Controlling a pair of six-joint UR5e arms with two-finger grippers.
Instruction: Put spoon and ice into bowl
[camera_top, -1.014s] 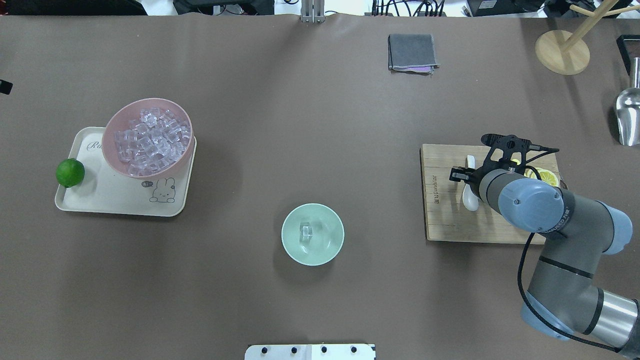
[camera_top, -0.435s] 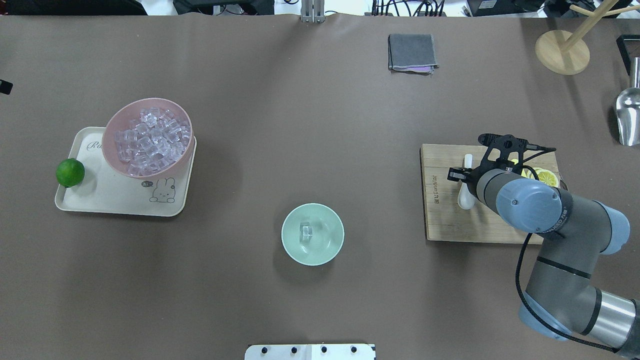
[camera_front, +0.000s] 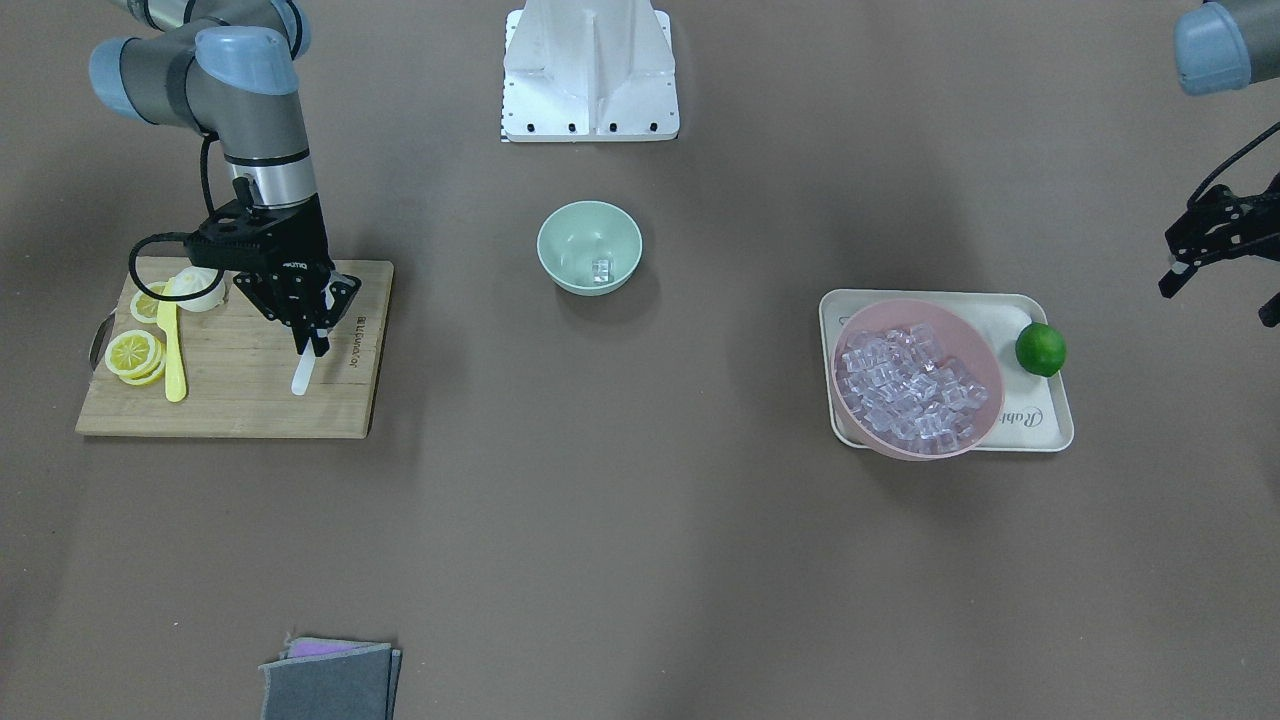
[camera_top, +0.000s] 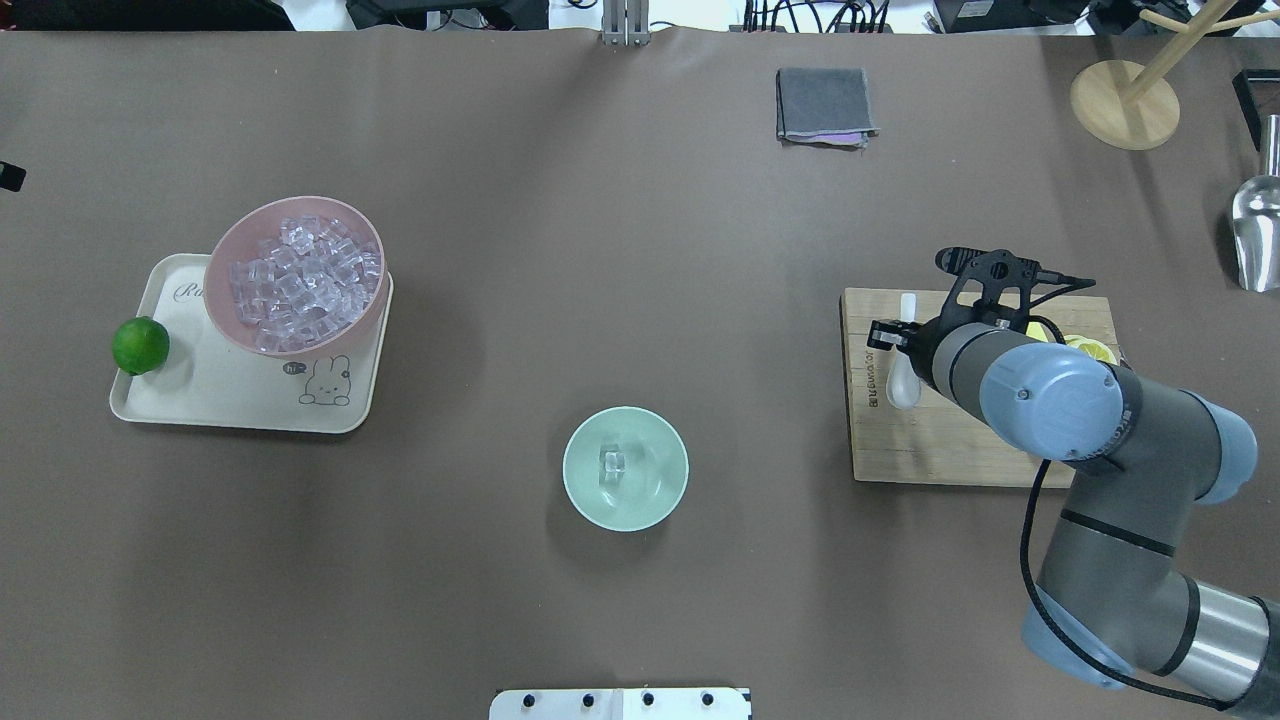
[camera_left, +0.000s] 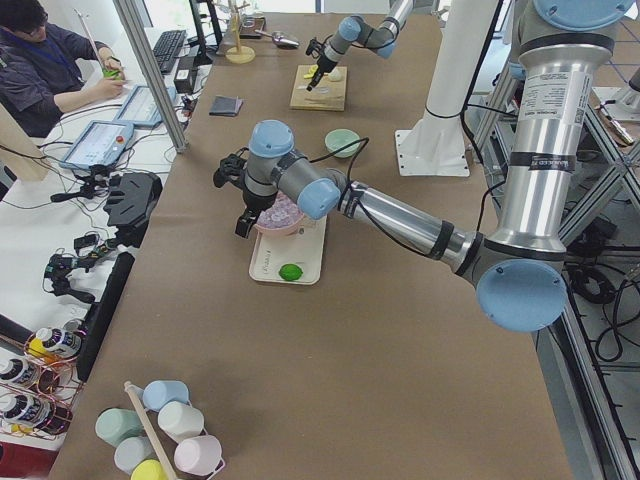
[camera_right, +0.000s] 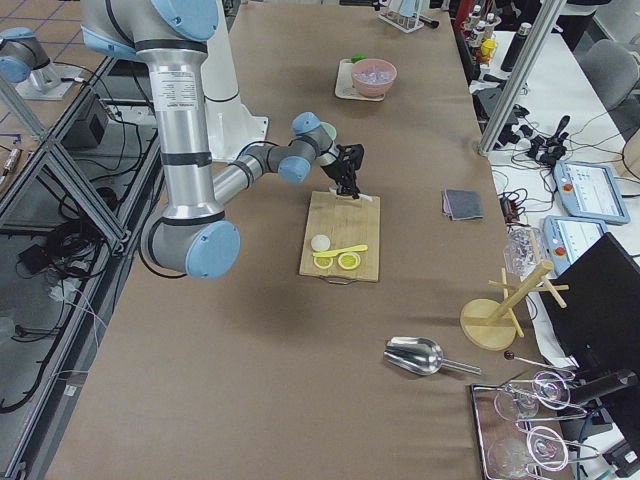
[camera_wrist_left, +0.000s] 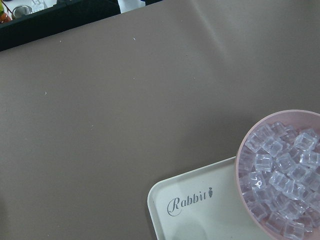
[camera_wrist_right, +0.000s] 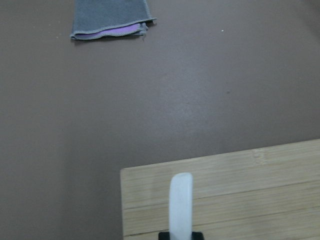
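Ice (camera_top: 613, 462) is done: one clear cube sits at the bottom of the mint bowl (camera_top: 578, 492), mid tabletop (camera_top: 640, 250) on the robot's side. Spoon (camera_top: 903, 384) is what's left. It's over at the right, above the left end of the wooden cutting board (camera_top: 940, 450), w/ the right claw (camera_top: 897, 340) closed on its handle. Scoop end points toward the robot, and the handle tip sticks out the far side in the wrist view. Can't tell for sure if it's clear of the board. Bowl and spoon are well apart, so the carry across and the drop are both to come; roughly halfway thru, I'd say. Left claw (camera_front: 1218, 298) hangs out at the left, past the tray (camera_top: 200, 405) w/ the pink bowl (camera_top: 214, 310) of cubes, fingers spread, nothing in it.
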